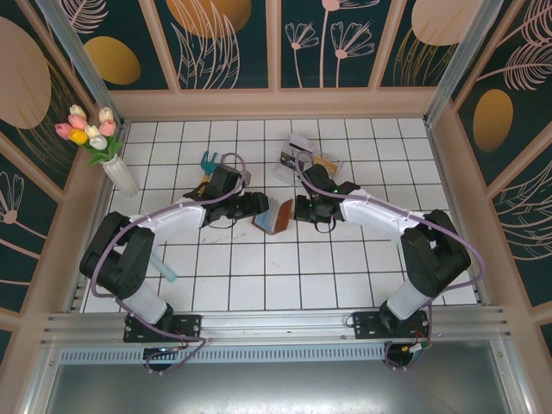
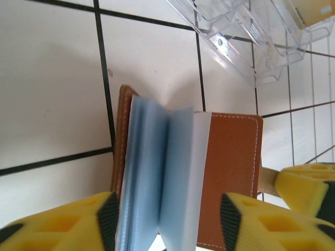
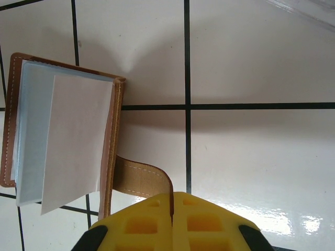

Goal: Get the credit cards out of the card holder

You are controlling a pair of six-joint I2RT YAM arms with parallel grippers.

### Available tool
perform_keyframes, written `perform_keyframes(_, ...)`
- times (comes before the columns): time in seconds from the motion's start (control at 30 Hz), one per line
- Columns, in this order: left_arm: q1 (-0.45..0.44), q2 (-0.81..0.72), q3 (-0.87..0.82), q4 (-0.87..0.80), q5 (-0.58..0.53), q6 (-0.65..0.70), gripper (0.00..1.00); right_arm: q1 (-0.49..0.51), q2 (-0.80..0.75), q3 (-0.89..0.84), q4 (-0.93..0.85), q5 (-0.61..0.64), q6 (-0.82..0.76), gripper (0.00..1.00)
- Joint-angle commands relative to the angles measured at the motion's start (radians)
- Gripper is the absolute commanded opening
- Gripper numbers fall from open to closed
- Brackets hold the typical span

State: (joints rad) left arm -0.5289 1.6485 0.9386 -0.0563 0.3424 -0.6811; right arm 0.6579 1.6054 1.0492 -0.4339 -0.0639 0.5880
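Note:
The card holder [image 1: 271,218] stands open on the tiles between my two grippers, brown leather covers [image 2: 233,172] spread and blue-grey pockets [image 2: 149,172] fanned out. My left gripper [image 2: 168,222] is open and straddles the pockets. Its left pad [image 2: 108,217] lies against the outer pocket, while its right pad [image 2: 229,217] is over the brown cover, apart from the pockets. My right gripper [image 3: 172,201] is shut on the holder's leather strap [image 3: 138,178], beside the cover [image 3: 110,146]. The credit cards are in a clear plastic box behind the holder. In the top view the left gripper [image 1: 256,207] and right gripper [image 1: 294,210] flank the holder.
A clear plastic box [image 1: 308,158] with the credit cards inside stands just behind the holder, and its edge [image 2: 246,47] is close ahead of my left gripper. A teal garden fork [image 1: 208,161] lies at back left. A vase of tulips [image 1: 119,172] stands by the left wall.

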Motion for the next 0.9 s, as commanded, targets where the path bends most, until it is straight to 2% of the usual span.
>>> perform_keyframes(0.0,0.014,0.056,0.086,-0.137,-0.047,0.143,0.62,-0.005,0.000,0.023,-0.012,0.022,-0.011,0.07)
perform_keyframes(0.13,0.016,0.094,0.108,-0.156,-0.048,0.149,0.66,-0.006,0.000,0.024,-0.020,0.037,-0.013,0.07)
perform_keyframes(0.23,0.034,0.072,0.093,-0.128,-0.047,0.127,0.66,-0.009,0.002,0.018,-0.021,0.040,-0.011,0.07)
perform_keyframes(0.4,0.057,0.039,0.058,-0.084,-0.017,0.101,0.48,-0.012,0.007,0.010,-0.017,0.041,-0.010,0.07)
perform_keyframes(0.57,0.067,0.056,0.025,-0.065,0.012,0.095,0.44,-0.013,0.011,0.000,-0.011,0.039,-0.008,0.07)
perform_keyframes(0.73,0.067,0.091,0.002,-0.009,0.116,0.077,0.43,-0.013,0.019,0.000,-0.011,0.039,-0.005,0.07)
perform_keyframes(0.87,0.067,0.126,-0.002,0.006,0.126,0.071,0.41,-0.014,0.015,-0.008,-0.005,0.038,0.003,0.07)
